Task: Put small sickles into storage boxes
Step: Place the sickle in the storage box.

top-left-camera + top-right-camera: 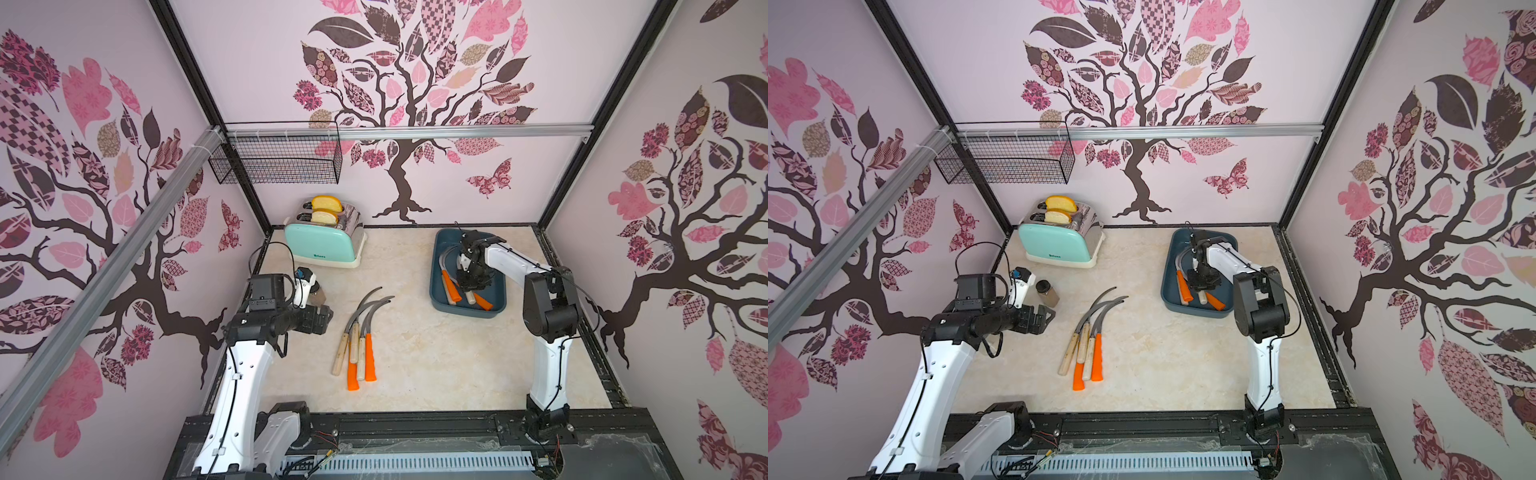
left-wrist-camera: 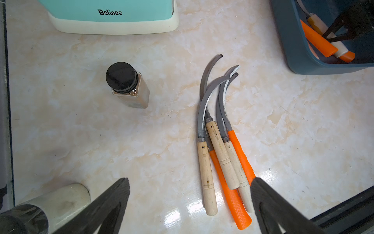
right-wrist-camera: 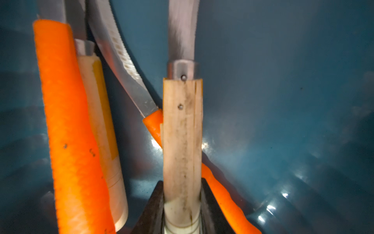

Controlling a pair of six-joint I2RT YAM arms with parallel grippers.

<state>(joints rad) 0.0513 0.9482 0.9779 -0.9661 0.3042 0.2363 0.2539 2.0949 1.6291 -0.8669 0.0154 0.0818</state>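
Several small sickles (image 1: 359, 336) (image 1: 1086, 340) lie bunched on the marble tabletop, with orange and pale wood handles toward the front and their blades curving away. My left gripper (image 2: 190, 182) (image 1: 322, 316) hovers open to their left, nothing between its fingers. The storage box, a dark teal tray (image 1: 461, 311) (image 1: 1196, 312) (image 3: 283, 101), sits at the back right with sickles inside it, among them an orange-handled one (image 3: 66, 121). My right gripper (image 3: 182, 202) (image 1: 471, 286) is low inside the tray, shut on the handle of a wooden-handled sickle (image 3: 182, 131).
A mint-green toaster (image 1: 328, 241) with bread slices stands at the back left. A small brown bottle with a black cap (image 2: 127, 85) (image 1: 1047, 293) stands between the toaster and my left gripper. A black wire basket (image 1: 278, 158) hangs on the back rail.
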